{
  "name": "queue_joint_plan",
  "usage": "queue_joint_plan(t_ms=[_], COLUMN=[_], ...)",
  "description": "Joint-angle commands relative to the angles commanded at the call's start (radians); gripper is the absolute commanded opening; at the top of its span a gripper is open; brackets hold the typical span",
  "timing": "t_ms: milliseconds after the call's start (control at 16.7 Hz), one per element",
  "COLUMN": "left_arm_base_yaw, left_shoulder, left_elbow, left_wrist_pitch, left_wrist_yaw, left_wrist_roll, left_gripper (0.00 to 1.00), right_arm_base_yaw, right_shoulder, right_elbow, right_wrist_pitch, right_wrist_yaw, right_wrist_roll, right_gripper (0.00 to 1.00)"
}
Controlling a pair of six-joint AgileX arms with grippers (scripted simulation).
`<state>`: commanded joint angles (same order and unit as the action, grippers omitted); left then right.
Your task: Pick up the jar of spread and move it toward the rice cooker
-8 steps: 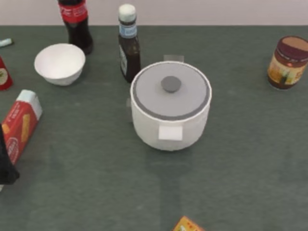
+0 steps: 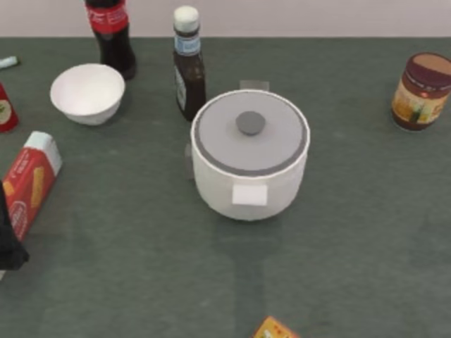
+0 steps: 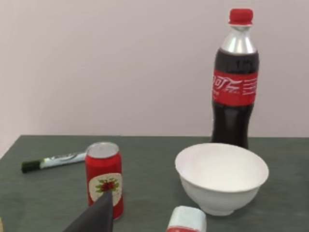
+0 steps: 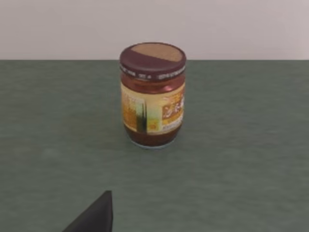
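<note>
The jar of spread stands upright at the table's far right; it has a maroon lid and a yellow label. In the right wrist view the jar of spread is some way ahead of my right gripper, and nothing touches it. One dark fingertip of that gripper shows with bare table beside it, so it is open and empty. The right arm is outside the top view. The rice cooker, white with a grey lid and knob, sits mid-table. My left arm is parked at the left edge, its gripper open with one fingertip in view.
A brown sauce bottle stands just behind the cooker. A white bowl, a cola bottle, a red can, a marker and a red carton crowd the left side. An orange box lies at the front edge.
</note>
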<state>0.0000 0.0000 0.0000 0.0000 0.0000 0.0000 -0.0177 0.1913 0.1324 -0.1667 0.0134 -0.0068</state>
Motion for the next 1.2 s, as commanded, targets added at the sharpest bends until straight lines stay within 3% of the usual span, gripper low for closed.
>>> queue_joint_plan(t_ms=[360,1200], left_arm_base_yaw=[0.0,0.0], left_shoulder=[0.0,0.0], left_elbow=[0.0,0.0], left_wrist_pitch=[0.0,0.0], left_wrist_yaw=[0.0,0.0], left_wrist_roll=[0.0,0.0], left_gripper=[1.0,1.0], right_arm_base_yaw=[-0.023,-0.01], right_shoulder=[0.433,1.756], right_elbow=[0.421,1.952], right_wrist_pitch=[-0.299,-0.853], right_wrist_yaw=[0.013,-0.015], right_wrist_roll=[-0.02,-0.118], right_gripper=[1.0,1.0])
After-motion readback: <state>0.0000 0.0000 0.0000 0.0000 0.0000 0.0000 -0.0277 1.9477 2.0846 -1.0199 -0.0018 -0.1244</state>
